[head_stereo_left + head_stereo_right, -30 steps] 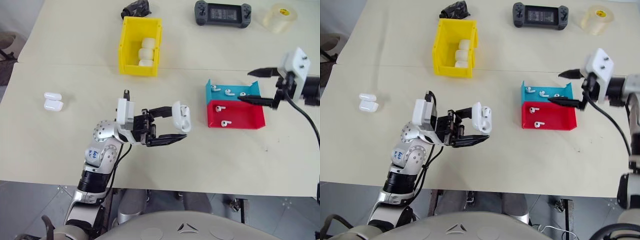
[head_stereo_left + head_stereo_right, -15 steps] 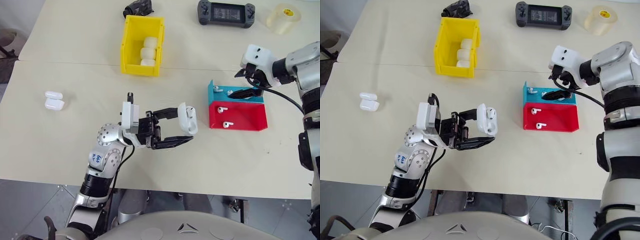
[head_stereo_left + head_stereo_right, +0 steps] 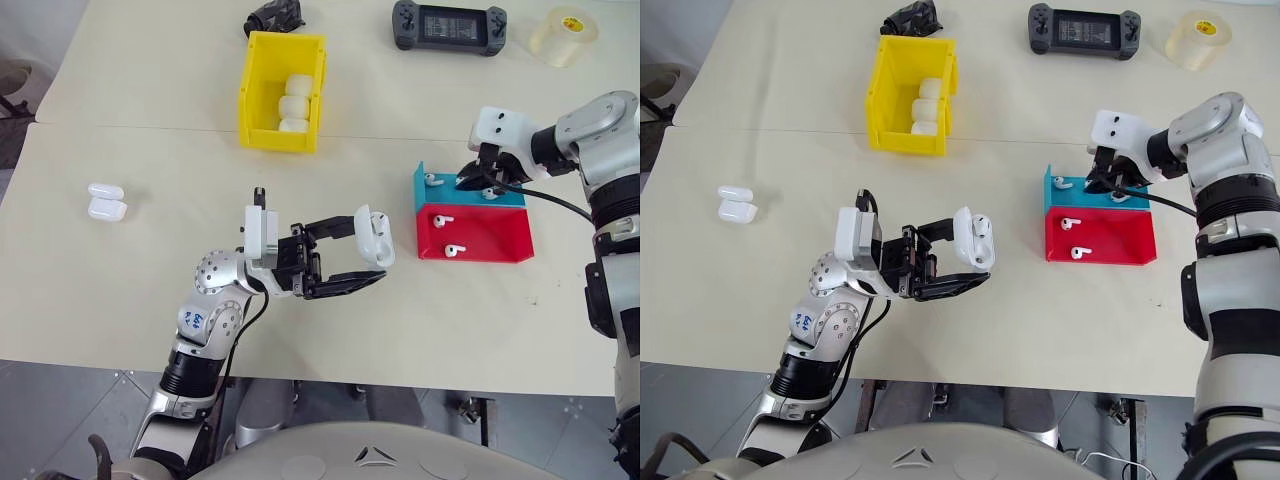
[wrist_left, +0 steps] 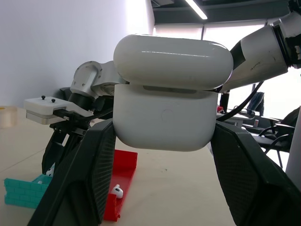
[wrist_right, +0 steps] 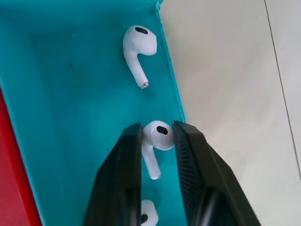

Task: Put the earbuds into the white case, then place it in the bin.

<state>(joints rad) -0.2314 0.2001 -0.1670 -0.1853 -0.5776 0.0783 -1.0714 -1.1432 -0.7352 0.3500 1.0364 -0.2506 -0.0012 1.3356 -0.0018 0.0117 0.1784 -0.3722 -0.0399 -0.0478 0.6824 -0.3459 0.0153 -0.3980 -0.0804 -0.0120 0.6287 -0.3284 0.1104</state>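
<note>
My left gripper [image 3: 372, 252] is shut on the white case [image 3: 373, 236] and holds it above the table in front of me, lid ajar. In the left wrist view the case [image 4: 165, 89] sits between the two black fingers [image 4: 89, 174]. My right gripper [image 3: 468, 182] reaches down into the teal tray [image 3: 441, 192]. Its fingers [image 5: 123, 169] are closed on either side of one of the earbuds [image 5: 157, 135], which lies against the tray wall. Two more earbuds [image 5: 139, 47] lie in the same tray, and two [image 3: 443, 217] in the red tray [image 3: 492, 238]. The yellow bin [image 3: 258, 85] stands at the back.
The bin holds three white cases [image 3: 293, 105]. One more white case lies open at the far left. A game controller [image 3: 447, 25], a tape roll [image 3: 560, 35] and a dark object [image 3: 275, 15] sit along the back edge.
My right gripper came in from the right, dropped into the teal tray and closed its fingers around an earbud. My left arm kept still with the case.
</note>
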